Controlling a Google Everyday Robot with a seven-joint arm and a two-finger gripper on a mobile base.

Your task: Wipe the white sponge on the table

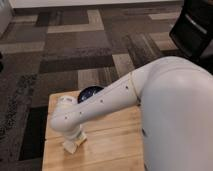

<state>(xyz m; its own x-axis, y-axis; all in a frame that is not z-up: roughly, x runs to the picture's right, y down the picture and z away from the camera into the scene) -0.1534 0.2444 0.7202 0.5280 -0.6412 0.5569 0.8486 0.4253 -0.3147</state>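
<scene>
The gripper (76, 136) is seen in the lower left of the frame, raised above the left part of the table (116, 146), close to its near left corner. It is pointed downward, and the white sponge (70, 146) is found at its tip, lifted off the wood. Only the lower part of the sponge is shown; the rest is covered by the gripper and the wrist above it. Whether the gripper is spread or closed on the sponge cannot be told, since its end is hidden by its own white housing.

The view of the table is largely blocked by the white arm (112, 99), which is stretched diagonally from the big rounded body at the right edge down to the lower left. The far right strip of the tabletop is covered by that body.

A dark blue bowl (89, 92) is placed at the far edge of the table, in the centre left of the frame, well apart from the sponge. Its near rim is cut off by the arm passing in front of it.

Beyond the table, a carpet (75, 47) of grey, brown and tan rectangles is spread across the upper half of the frame. A black chair (196, 26) is seen in the upper right corner.
</scene>
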